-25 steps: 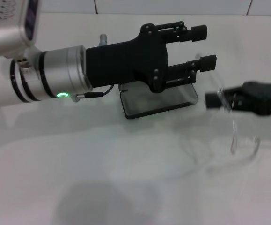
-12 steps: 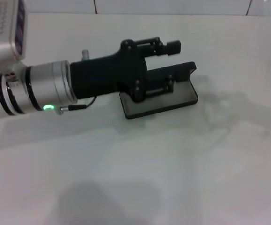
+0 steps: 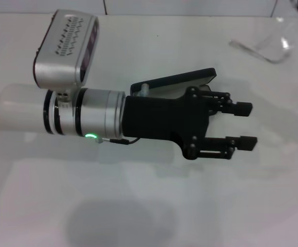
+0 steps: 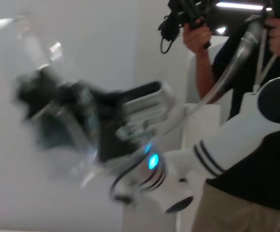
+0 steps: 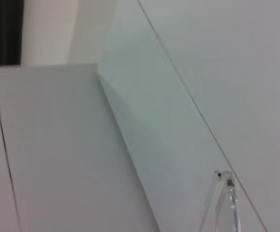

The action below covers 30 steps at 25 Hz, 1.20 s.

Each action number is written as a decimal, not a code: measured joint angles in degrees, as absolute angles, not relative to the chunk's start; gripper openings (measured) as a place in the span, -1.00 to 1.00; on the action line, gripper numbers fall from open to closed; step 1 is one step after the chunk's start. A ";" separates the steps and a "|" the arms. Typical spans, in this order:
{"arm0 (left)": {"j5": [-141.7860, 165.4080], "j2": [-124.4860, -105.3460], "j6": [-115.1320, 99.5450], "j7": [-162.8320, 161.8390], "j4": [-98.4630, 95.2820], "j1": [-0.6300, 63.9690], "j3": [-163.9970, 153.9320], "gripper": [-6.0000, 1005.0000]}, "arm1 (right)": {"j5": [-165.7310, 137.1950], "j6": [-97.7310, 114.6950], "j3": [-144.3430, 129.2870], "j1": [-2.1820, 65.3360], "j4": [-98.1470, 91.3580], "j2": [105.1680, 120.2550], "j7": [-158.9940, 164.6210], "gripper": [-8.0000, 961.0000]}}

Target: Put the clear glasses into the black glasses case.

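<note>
The black glasses case (image 3: pixel 175 80) stands open at mid-table, and only its raised lid shows behind my left gripper (image 3: pixel 245 125). That gripper is open and empty, and it reaches to the right in front of the case. The clear glasses (image 3: pixel 264 50) hang in the air at the far right, up by the wall. One thin clear arm of the glasses (image 5: pixel 225 203) shows in the right wrist view. My right gripper (image 4: pixel 45 104) appears blurred in the left wrist view, shut on the glasses. In the head view it is almost out of frame at the top right corner.
The white table (image 3: pixel 149 206) ends at a tiled wall (image 3: pixel 190 6) behind. A person (image 4: pixel 246 72) holding controllers stands beyond the robot's body in the left wrist view.
My right gripper has carried the glasses up and away to the far right corner. My left arm swung nearer and to the right, so it now covers the case's tray.
</note>
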<state>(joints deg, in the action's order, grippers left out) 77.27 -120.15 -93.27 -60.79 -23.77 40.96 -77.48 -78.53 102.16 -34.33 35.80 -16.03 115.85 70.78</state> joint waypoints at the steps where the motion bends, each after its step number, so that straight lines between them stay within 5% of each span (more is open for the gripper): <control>1: 77.06 -120.19 -93.51 -60.93 -23.79 41.29 -77.64 0.21 | -78.49 100.79 -35.48 36.25 -15.16 115.96 69.57 -0.73; 16: 72.67 -119.81 -97.17 -61.89 -24.25 41.72 -76.76 0.22 | -78.21 92.20 -47.58 38.58 -11.66 116.11 66.97 -0.73; 30: 73.14 -119.45 -94.40 -62.39 -24.27 43.56 -74.63 0.23 | -78.46 96.43 -61.31 32.30 -21.78 113.48 69.85 -0.73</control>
<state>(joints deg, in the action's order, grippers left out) 73.14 -119.45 -94.40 -62.39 -24.27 43.56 -74.63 -78.47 96.43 -61.31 32.30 -21.78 113.48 69.85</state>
